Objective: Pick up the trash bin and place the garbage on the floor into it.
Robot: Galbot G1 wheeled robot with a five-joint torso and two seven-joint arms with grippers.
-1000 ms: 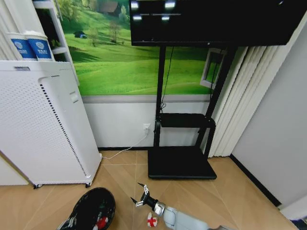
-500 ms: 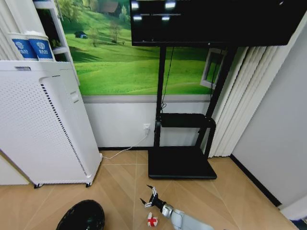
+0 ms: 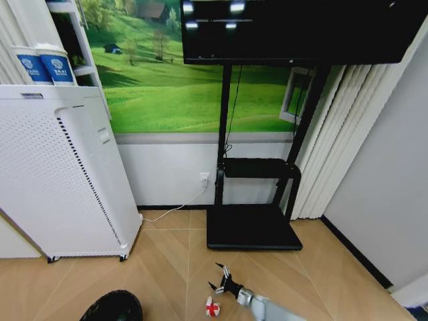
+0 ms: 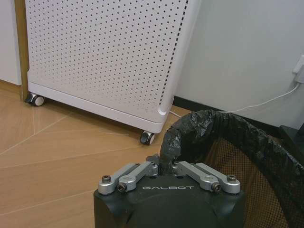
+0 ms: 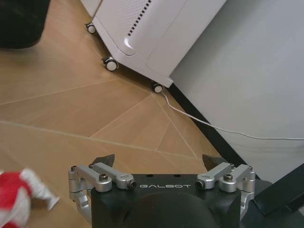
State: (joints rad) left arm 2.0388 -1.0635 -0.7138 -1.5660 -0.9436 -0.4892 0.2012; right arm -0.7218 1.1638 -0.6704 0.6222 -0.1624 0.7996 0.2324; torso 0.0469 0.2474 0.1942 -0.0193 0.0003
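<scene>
The trash bin point(image 3: 114, 306), black mesh with a black liner, sits at the bottom left of the head view. In the left wrist view my left gripper point(image 4: 165, 165) is shut on the bin's lined rim point(image 4: 199, 124). A crumpled red-and-white wrapper point(image 3: 212, 309) lies on the wood floor to the right of the bin. My right gripper point(image 3: 219, 278) hovers open just beyond and slightly right of that wrapper, nothing between its fingers. The right wrist view shows the open right gripper point(image 5: 159, 161), the wrapper point(image 5: 14, 197) off to one side of it, and the bin point(image 5: 21, 21) farther away.
A tall white perforated appliance on castors point(image 3: 60, 174) stands at the left. The flat black TV-stand base point(image 3: 251, 227) lies straight ahead by the wall. A white cable point(image 3: 175, 207) runs along the floor to a wall socket. Curtains point(image 3: 334, 147) hang at the right.
The trash bin has dropped toward the bottom edge of the head view and its inside no longer shows. My open right gripper has shifted right, past the wrapper.
</scene>
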